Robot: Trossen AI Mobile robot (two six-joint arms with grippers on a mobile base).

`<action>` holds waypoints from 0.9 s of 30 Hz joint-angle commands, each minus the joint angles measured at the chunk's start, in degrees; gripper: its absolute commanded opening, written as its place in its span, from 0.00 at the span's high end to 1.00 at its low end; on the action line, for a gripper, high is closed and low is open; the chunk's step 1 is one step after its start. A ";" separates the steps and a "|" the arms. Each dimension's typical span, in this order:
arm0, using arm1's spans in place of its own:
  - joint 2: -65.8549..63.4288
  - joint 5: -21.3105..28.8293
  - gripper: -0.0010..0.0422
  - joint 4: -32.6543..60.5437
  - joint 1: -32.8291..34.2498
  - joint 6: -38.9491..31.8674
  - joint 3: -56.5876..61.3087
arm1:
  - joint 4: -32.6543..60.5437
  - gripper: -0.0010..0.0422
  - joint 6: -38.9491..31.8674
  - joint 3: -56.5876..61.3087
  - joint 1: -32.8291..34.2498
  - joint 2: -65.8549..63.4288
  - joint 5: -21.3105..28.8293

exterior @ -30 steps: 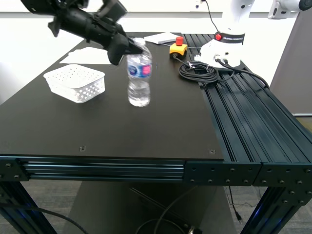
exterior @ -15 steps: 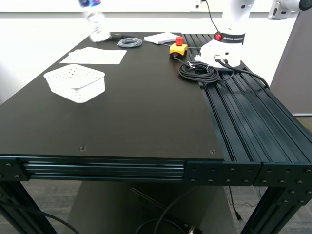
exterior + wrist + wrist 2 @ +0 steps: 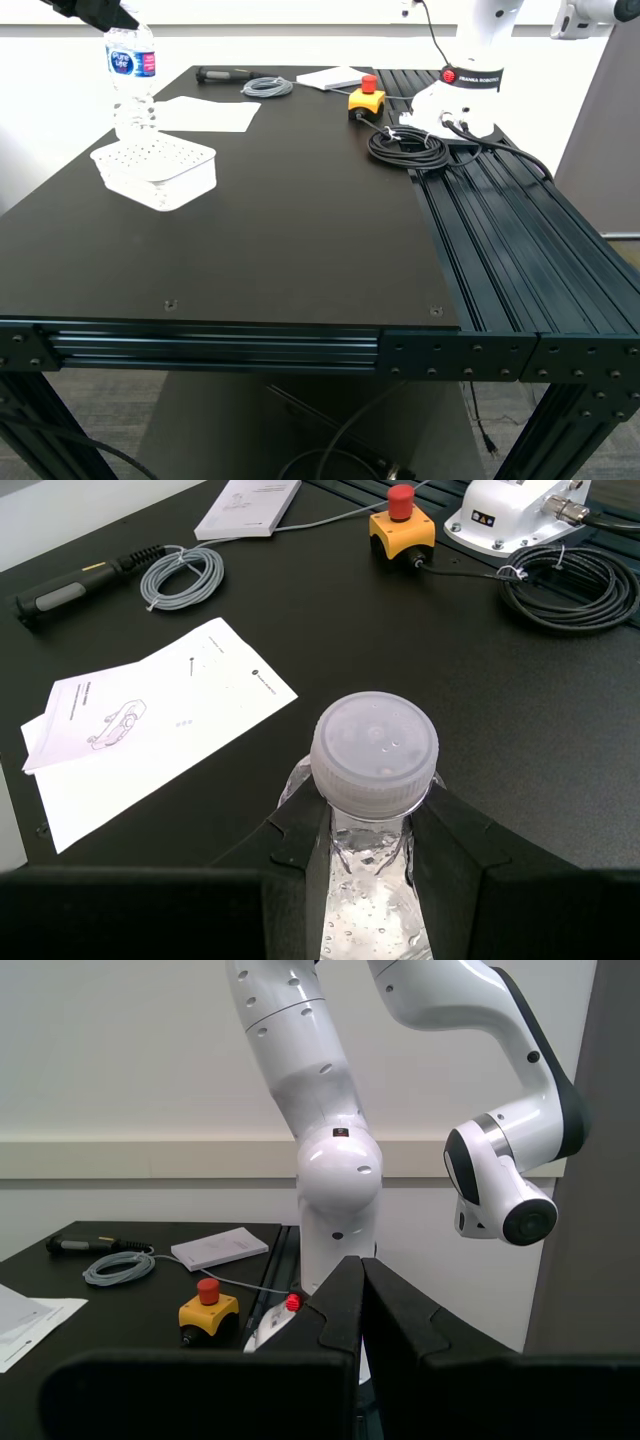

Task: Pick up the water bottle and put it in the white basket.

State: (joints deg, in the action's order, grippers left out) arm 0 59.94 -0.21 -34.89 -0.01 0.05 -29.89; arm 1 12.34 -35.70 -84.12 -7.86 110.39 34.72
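Black tabletop fills the near ground of the exterior view, bare up to the white basket, which sits toward the exterior view's left; the basket appears to stand upright, its open top facing up, though I cannot be sure from this angle. Just behind and above it hangs the water bottle, upright, its base low over the basket's far edge; whether it touches the plastic I cannot tell. My first gripper is clamped on the bottle's neck just under the white cap, one dark finger on each side; only a dark scrap of that arm shows at the top of the exterior view. My second gripper holds nothing, its jaws pressed together, and it looks toward a white robot arm standing beyond the table.

Farther back lie the paper sheets, a grey coiled cable, the yellow stop button and a black cable coil.

The risk, as I judge it: released here, a tall bottle over the basket's edge could tip and roll off; a grip on the slim neck may also let it swing.
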 commanded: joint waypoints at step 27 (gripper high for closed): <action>0.00 -0.02 0.98 -0.20 -0.04 -0.02 -0.09 | 5.77 0.79 -6.29 -0.09 0.11 -0.07 0.92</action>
State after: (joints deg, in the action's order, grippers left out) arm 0 59.94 -0.25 -34.89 -0.01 0.03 -29.89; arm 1 18.50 -41.67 -84.12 -7.75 110.39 35.20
